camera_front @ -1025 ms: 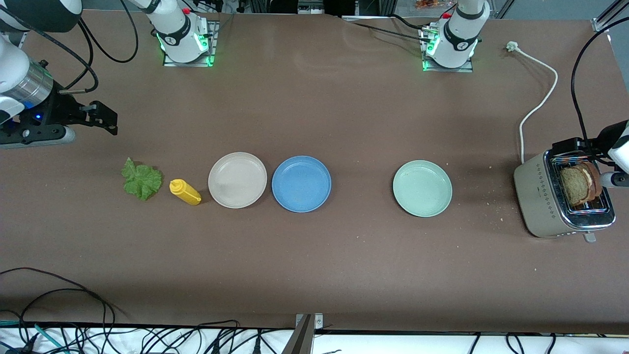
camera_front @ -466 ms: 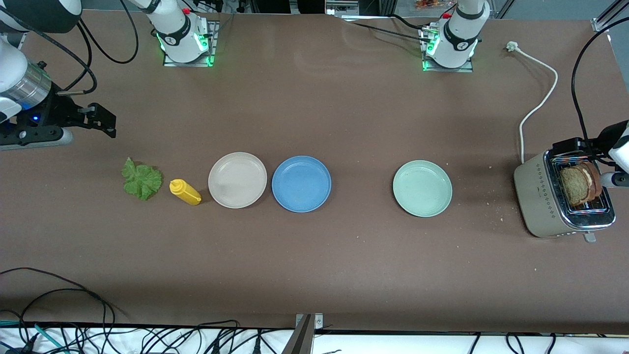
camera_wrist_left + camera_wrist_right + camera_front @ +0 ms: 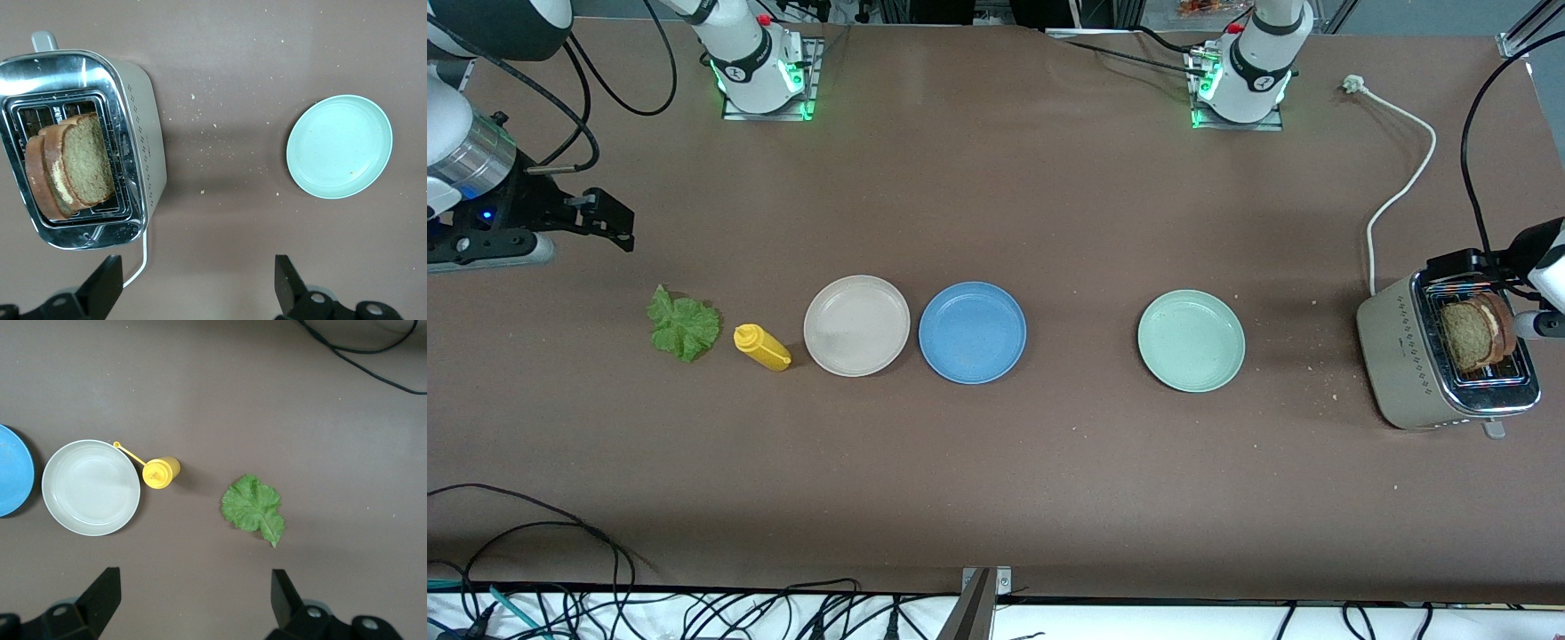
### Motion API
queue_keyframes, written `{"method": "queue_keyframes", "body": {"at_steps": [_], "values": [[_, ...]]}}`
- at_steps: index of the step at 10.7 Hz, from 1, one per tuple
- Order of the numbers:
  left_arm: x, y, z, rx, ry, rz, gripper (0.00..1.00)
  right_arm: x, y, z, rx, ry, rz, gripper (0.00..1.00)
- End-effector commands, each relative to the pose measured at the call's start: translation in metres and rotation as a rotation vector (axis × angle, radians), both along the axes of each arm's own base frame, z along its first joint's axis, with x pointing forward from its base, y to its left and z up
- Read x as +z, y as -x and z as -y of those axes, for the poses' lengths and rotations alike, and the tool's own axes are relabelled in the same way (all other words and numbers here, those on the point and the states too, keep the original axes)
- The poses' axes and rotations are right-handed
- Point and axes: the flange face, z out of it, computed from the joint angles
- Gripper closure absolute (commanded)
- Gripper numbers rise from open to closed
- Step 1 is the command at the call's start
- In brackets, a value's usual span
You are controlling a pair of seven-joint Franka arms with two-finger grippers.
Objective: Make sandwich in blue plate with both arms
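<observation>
A: Blue plate — where do you have it?

B: I see it in the middle of the table, bare, between the beige plate, just beside it, and the mint-green plate, which lies well apart toward the left arm's end.

A: And the sandwich parts?

B: The bread slices stand tilted together in the toaster at the left arm's end. The lettuce leaf lies flat toward the right arm's end, near the yellow squeeze bottle, which stands next to the beige plate.

A: Grippers?

B: I have the left gripper up over the table just beside the toaster, its fingers spread wide, holding nothing. The right gripper hangs over the table near the lettuce leaf, also spread wide with nothing between its fingers.
</observation>
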Motion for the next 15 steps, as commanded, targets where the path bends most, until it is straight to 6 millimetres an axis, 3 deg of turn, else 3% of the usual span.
{"method": "queue_keyframes", "body": {"at_steps": [1, 15], "values": [[0.001, 0.0019, 0.0007, 0.006, 0.014, 0.002, 0.0, 0.0069, -0.0098, 0.0003, -0.008, 0.01, 0.017, 0.0], [0.0, 0.0016, 0.0006, 0.006, 0.014, 0.001, 0.0, 0.0081, -0.013, -0.0005, -0.007, 0.007, 0.035, 0.0]]}}
